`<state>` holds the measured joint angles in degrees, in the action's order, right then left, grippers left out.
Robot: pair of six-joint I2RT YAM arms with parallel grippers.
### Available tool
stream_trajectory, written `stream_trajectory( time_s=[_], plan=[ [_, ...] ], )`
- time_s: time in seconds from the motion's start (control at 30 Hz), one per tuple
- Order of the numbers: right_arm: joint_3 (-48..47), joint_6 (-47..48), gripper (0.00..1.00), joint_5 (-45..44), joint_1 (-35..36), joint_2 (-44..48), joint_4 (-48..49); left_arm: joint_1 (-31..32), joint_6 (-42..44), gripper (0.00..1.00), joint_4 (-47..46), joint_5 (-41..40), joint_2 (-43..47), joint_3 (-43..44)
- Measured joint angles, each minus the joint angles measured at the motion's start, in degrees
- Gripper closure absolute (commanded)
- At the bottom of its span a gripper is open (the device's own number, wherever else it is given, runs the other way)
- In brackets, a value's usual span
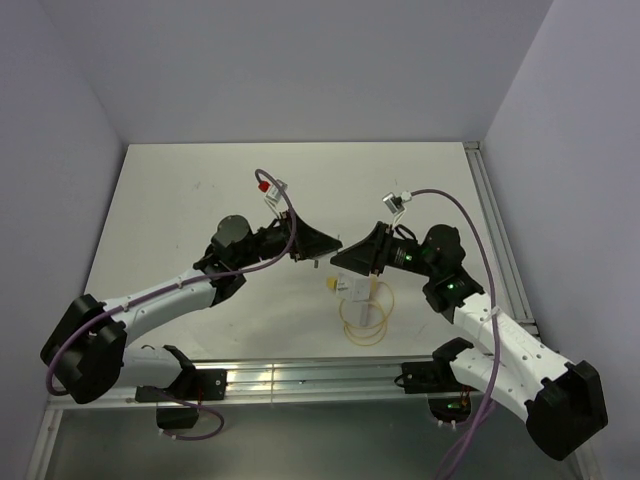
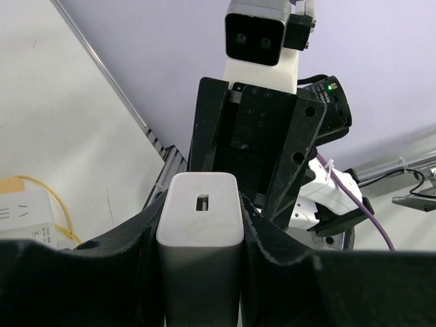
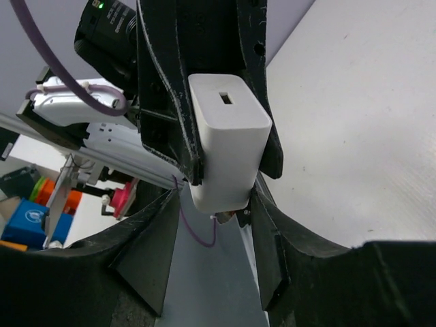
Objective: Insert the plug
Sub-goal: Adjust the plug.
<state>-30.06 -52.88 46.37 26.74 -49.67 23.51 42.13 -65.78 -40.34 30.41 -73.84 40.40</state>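
My left gripper (image 1: pixel 322 247) is shut on a white charger plug (image 2: pixel 201 225), whose end face with a small slot points towards the far side of the table. In the right wrist view the plug (image 3: pixel 225 136) sits between the left gripper's black fingers (image 3: pixel 163 102), with small metal prongs at its lower end. My right gripper (image 3: pixel 214 195) is open, its two fingers spread either side of the plug's lower end. Both grippers meet above the table's middle. A white power strip (image 1: pixel 357 290) with a coiled yellow cable (image 1: pixel 366 326) lies on the table just below the right gripper (image 1: pixel 347 258).
The power strip also shows at the left edge of the left wrist view (image 2: pixel 24 216). An aluminium rail (image 1: pixel 300 378) runs along the near table edge and another (image 1: pixel 500 240) along the right side. Purple cables (image 1: pixel 470 225) loop over both arms.
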Motion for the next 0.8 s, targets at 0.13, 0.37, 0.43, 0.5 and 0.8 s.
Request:
stream_trajectory(
  time_s=[0.13, 0.37, 0.43, 0.5, 0.8],
  plan=[
    [0.0, -1.4, 0.46, -1.2, 0.9, -1.2, 1.5, 0.8, 0.1, 1.0, 0.5, -0.9, 0.0, 0.3],
    [0.1, -3.5, 0.96, -2.2, 1.6, -2.4, 4.4, 1.6, 0.2, 0.98, -0.2, -1.3, -0.2, 1.1],
    [0.4, -3.9, 1.0, -2.3, 1.6, -2.5, 5.4, 1.6, 0.2, 0.74, -0.6, -1.3, -0.2, 1.1],
    [0.8, -4.4, 1.0, -2.4, 1.6, -2.4, 6.3, 1.6, 0.2, 0.45, -0.7, -1.4, -0.2, 1.1],
    [2.0, -2.8, 1.0, -6.3, 2.2, 0.1, 1.5, 0.9, 5.7, 0.0, 8.2, -9.0, 9.2, -0.3]
  ],
)
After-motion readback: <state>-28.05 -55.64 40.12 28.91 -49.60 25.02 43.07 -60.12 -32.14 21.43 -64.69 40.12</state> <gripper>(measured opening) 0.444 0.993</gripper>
